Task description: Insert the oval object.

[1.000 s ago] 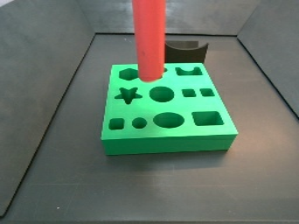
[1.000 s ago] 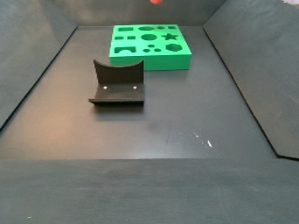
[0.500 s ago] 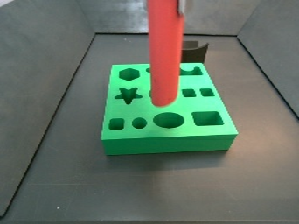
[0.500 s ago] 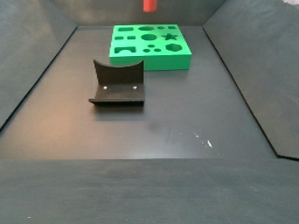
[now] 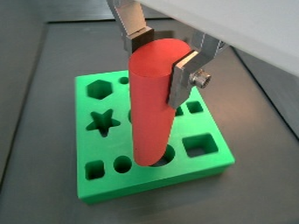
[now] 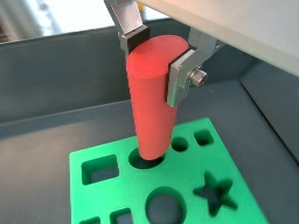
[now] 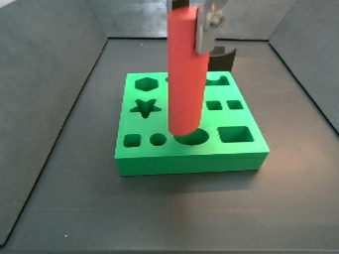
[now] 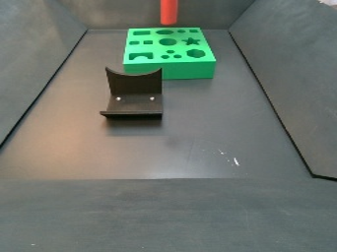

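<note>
The oval object, a long smooth red peg (image 5: 152,105), hangs upright in my gripper (image 5: 162,59), whose silver fingers (image 5: 184,77) are shut on its upper end. It shows in both wrist views (image 6: 149,96) and both side views (image 7: 185,74) (image 8: 168,10). Its lower end hovers above the oval hole (image 7: 196,137) in the front row of the green block (image 7: 245,151) (image 8: 171,61). It is not in yet. The gripper (image 7: 201,22) is high above the block; in a side view (image 8: 168,10) only the peg's lower part shows.
The green block has other holes: a star (image 7: 146,106), a square (image 7: 235,133), a small round one (image 7: 158,140), a hexagon (image 5: 100,86). The dark fixture (image 8: 132,94) stands on the black floor apart from the block, behind it in a side view (image 7: 223,56). Dark walls enclose the floor.
The gripper has carried the peg a little way to over the front-row oval hole and lowered it, so its end is now nearer the hole, still above it.
</note>
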